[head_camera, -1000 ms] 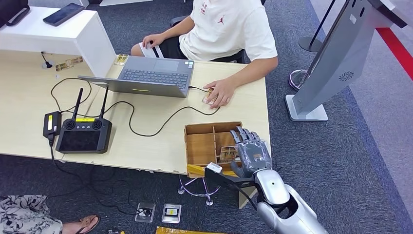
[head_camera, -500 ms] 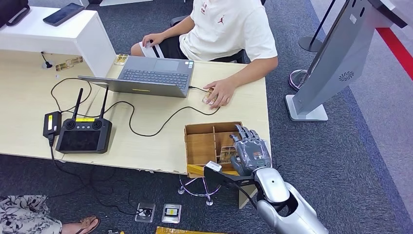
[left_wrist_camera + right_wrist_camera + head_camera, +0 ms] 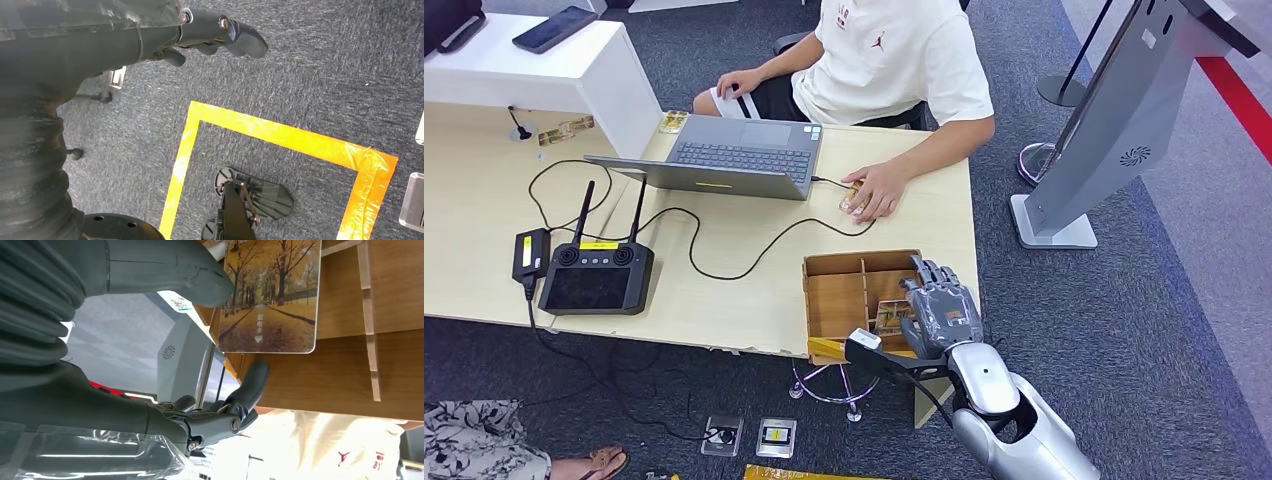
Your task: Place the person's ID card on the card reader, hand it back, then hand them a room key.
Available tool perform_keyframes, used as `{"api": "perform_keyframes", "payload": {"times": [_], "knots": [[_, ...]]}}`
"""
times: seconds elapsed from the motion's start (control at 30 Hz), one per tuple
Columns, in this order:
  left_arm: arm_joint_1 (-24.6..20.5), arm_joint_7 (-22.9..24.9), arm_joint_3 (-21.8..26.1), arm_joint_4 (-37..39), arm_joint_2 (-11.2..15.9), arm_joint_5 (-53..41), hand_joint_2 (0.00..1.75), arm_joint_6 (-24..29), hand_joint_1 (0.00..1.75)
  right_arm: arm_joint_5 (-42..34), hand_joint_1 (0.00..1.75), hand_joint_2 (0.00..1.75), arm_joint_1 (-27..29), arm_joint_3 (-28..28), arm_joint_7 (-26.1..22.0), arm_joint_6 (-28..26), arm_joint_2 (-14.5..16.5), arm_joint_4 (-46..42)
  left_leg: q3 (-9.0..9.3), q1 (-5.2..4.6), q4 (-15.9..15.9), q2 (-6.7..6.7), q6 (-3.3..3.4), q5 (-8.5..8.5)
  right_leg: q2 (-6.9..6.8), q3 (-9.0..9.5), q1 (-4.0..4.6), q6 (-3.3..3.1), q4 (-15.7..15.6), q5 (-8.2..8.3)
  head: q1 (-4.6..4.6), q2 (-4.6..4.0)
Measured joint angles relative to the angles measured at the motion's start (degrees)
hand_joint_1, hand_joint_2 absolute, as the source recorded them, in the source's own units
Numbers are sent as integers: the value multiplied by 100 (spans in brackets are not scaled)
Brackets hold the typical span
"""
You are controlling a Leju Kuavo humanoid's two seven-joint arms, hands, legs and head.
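A wooden divided box (image 3: pixel 839 300) sits at the desk's near right corner. A room key card (image 3: pixel 891 316) printed with autumn trees stands in one of its compartments. My right hand (image 3: pixel 942 312) hovers over that compartment. In the right wrist view the thumb (image 3: pixel 165 270) lies against the room key card (image 3: pixel 272 295) at its edge, while the fingers (image 3: pixel 250 385) stay spread away from it. My left hand (image 3: pixel 220 35) hangs above the carpet and holds nothing. The person's hand (image 3: pixel 874 190) rests on the desk over a small object.
A laptop (image 3: pixel 734 155) and a black controller with antennas (image 3: pixel 596 275) lie on the desk (image 3: pixel 724 290), with cables between them. A grey kiosk (image 3: pixel 1114 120) stands to the right on the carpet. Yellow tape (image 3: pixel 280 135) marks the floor.
My right hand has dipped slightly lower over the box and its card. Nothing else has moved.
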Motion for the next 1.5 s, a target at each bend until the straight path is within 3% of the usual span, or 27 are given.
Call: {"api": "perform_keyframes", "payload": {"times": [0.17,0.27,0.33,0.4,0.57,0.73,0.9,1.03,1.17,1.5], "knots": [[-11,-47,0,-2,-2,-39,175,10,0,-15,75,175,8,0,57,12,-16,0,1,0,0,0,0,0,0,0,0,0,0,0,1,0],[-24,-55,0,-2,-5,-43,175,16,0,-22,108,175,19,2,68,12,-33,0,1,0,0,0,0,0,1,0,0,0,0,0,0,0],[-28,-55,0,-2,-7,-43,175,16,0,-25,119,175,21,2,69,12,-45,0,1,0,0,0,0,0,1,0,0,0,0,0,1,0],[-28,-56,0,-2,-7,-44,175,16,0,-30,114,175,21,2,70,12,-57,0,1,0,0,0,0,0,1,0,0,0,0,0,1,0],[-29,-55,-2,-2,-7,-70,175,16,0,-49,83,175,22,2,81,27,-85,-1,1,0,0,0,0,0,1,0,0,0,0,0,1,0],[-33,-55,-7,-2,-7,-99,175,16,0,-69,76,175,21,2,69,82,-107,-2,1,0,0,0,0,0,1,0,0,0,0,0,1,0],[-36,-55,-9,-2,-7,-109,175,16,0,-77,42,175,21,2,53,102,-114,-2,1,0,0,0,0,0,1,0,0,0,0,0,1,0],[-49,-55,-13,-2,-7,-153,175,16,0,-92,32,175,19,2,19,151,-119,-8,1,0,0,0,0,0,0,0,0,0,0,0,1,0],[-77,-55,-15,-2,-7,-175,175,15,0,-110,7,175,18,2,25,250,-123,-86,1,0,0,0,0,0,1,0,0,0,0,0,1,0],[-84,-56,-15,-2,-7,-120,175,6,0,-303,5,175,0,32,-98,438,-143,-418,0,0,0,0,0,0,0,0,0,0,0,0,1,0]]}}
